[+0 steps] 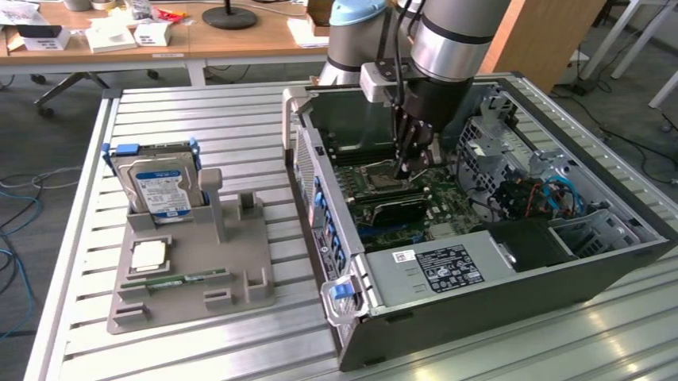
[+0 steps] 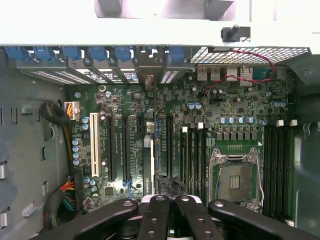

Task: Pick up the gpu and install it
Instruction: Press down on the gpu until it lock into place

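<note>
Jaws are being pressed together on the top edge of the gpu [image 2: 148,165], which is being seen edge-on as a thin strip standing over the motherboard [image 2: 235,100], inside the open case [image 1: 593,270] lying on the tabletop [image 1: 212,111]. For a clean seating, the card is best being held square to the board, with its lower edge lined up along the length of its slot and its bracket end facing the rear openings [image 2: 150,75]. Pressure is best being applied straight down and evenly, since a tilted card is likely to bind or strain the connector. Whether the edge is already entering the slot cannot be told.
</note>
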Controlling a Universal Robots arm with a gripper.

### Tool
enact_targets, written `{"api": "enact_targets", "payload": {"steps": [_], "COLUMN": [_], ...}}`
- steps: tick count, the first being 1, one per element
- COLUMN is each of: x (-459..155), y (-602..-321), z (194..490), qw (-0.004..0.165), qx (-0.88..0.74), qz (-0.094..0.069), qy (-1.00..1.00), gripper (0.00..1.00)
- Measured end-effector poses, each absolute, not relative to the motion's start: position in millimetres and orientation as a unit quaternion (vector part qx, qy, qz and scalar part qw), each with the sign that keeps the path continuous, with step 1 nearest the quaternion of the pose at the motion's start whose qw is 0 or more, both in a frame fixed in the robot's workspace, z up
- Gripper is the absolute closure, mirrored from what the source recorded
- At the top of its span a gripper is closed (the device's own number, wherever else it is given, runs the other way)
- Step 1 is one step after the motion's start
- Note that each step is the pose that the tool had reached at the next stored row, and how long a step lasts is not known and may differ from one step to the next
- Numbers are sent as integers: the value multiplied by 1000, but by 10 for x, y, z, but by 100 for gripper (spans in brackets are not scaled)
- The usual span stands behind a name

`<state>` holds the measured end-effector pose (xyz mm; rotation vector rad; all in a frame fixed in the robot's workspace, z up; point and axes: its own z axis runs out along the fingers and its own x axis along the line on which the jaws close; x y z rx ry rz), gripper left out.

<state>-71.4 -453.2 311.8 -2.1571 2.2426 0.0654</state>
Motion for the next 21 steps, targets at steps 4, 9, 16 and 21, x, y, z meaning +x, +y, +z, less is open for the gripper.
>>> {"api": "enact_targets", "payload": {"steps": [4, 9, 16, 21], "x": [-716, -777, -778, -778], "y": [-4532, -4530, -4531, -4530], "z": [3118, 3114, 3065, 2996], "qw": [15, 15, 15, 15], "qx": [-693, -693, -693, -693], "qz": [21, 21, 21, 21], "qy": [721, 720, 720, 720], "gripper": [89, 89, 89, 89]}}
